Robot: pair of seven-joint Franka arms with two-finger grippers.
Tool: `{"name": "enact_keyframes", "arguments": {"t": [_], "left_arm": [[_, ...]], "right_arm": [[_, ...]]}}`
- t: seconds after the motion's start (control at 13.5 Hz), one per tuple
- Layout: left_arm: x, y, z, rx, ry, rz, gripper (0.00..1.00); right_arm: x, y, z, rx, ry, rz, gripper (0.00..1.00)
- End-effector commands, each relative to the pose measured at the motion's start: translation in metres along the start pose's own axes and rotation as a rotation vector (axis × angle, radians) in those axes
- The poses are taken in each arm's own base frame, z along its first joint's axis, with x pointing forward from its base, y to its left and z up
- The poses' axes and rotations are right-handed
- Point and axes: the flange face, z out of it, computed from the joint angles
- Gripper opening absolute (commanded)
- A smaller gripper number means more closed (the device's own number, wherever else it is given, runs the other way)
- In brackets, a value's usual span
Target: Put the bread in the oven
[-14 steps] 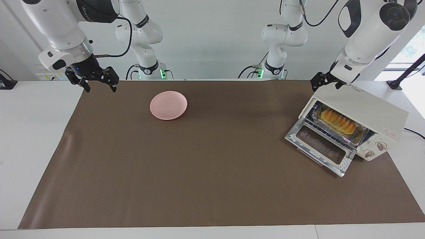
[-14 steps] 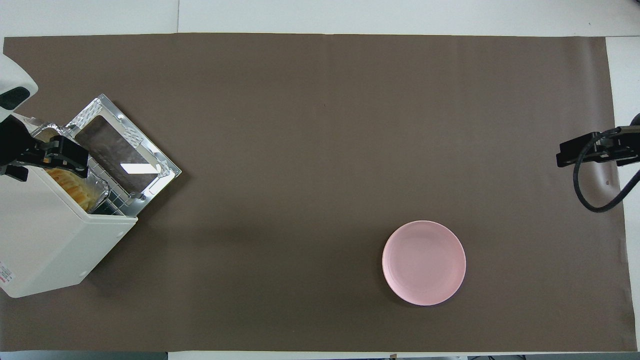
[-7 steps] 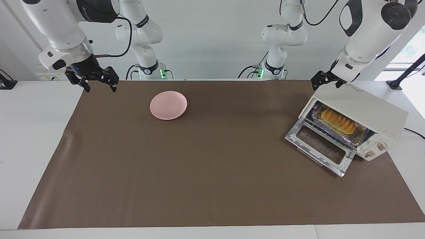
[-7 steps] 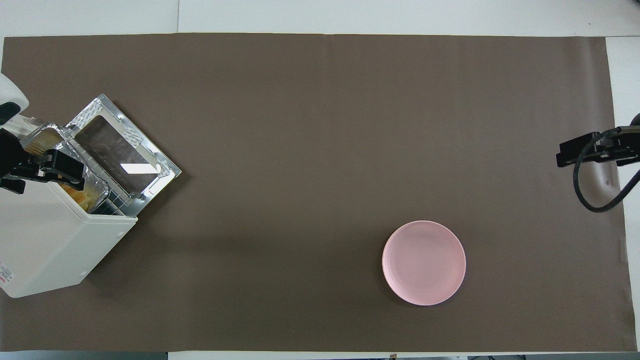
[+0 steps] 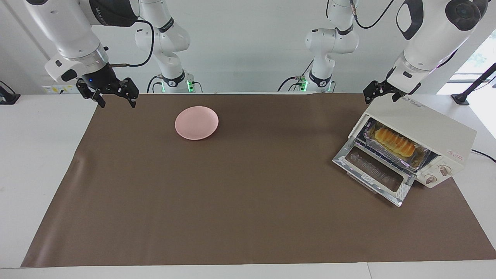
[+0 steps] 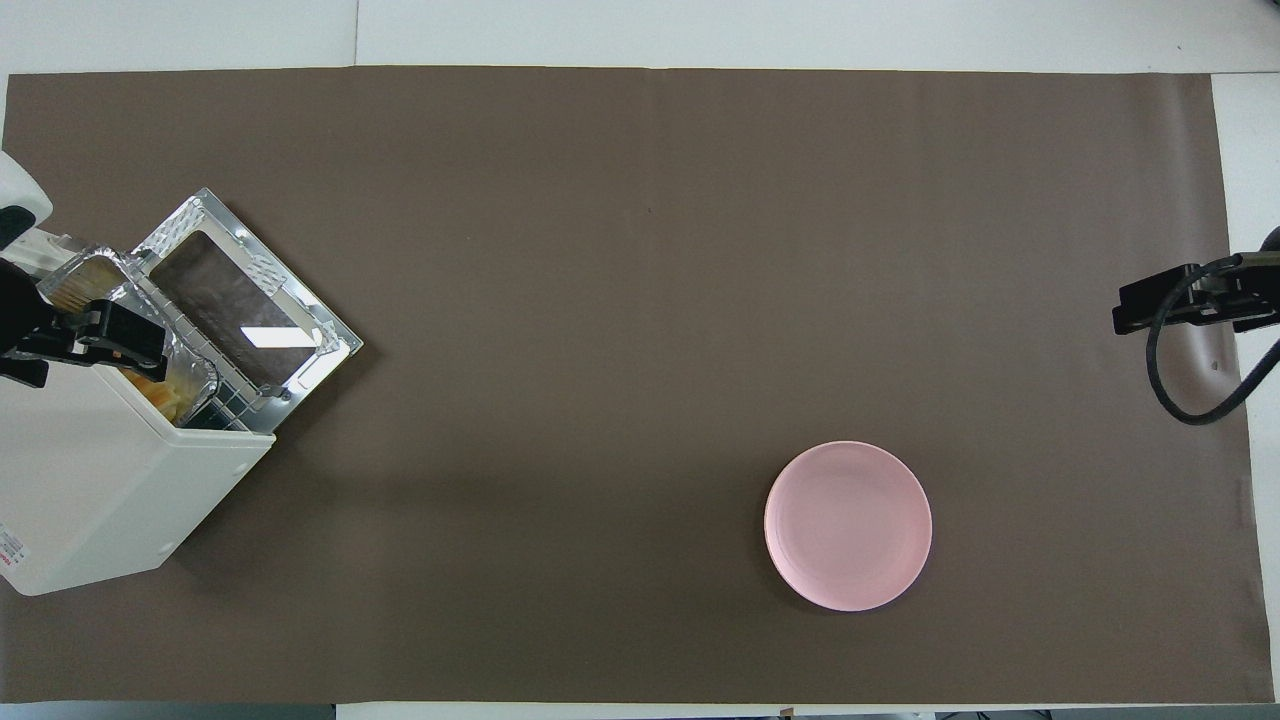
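We see the small golden-yellow ridged bread (image 5: 394, 142) lying in a crinkled silver foil tray (image 5: 420, 158) on the rack inside the cream-white boxy toaster oven (image 5: 430, 126), whose glass door (image 5: 374, 172) hangs down. We judge the loaf light, soft and easily crushed; any hold should be gentle, across its middle. Our left gripper (image 5: 381, 91) hovers released over the oven's top; our right gripper (image 5: 115, 94) waits, released and empty, over the mat's (image 5: 248, 201) edge, well apart from the round pink plate (image 5: 197, 123).

Small red mark on oven (image 5: 434, 130) side (unreadable); nothing legible.
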Motion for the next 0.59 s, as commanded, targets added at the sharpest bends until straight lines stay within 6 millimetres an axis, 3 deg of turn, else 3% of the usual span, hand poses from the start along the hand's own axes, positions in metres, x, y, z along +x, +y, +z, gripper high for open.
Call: {"name": "enact_keyframes", "arguments": {"t": [0.0,0.52], "left_arm": [[-0.0022,-0.0019,0.0009,-0.015,0.02,0.01,1.0],[-0.0031,-0.0053,0.0018,-0.017,0.017,0.001,1.0]], "right_arm": [[-0.0027,0.0037,0.0,-0.007,-0.008,-0.018,1.0],[-0.0027,0.0039,0.0,-0.008,-0.009,-0.018,1.0]]}}
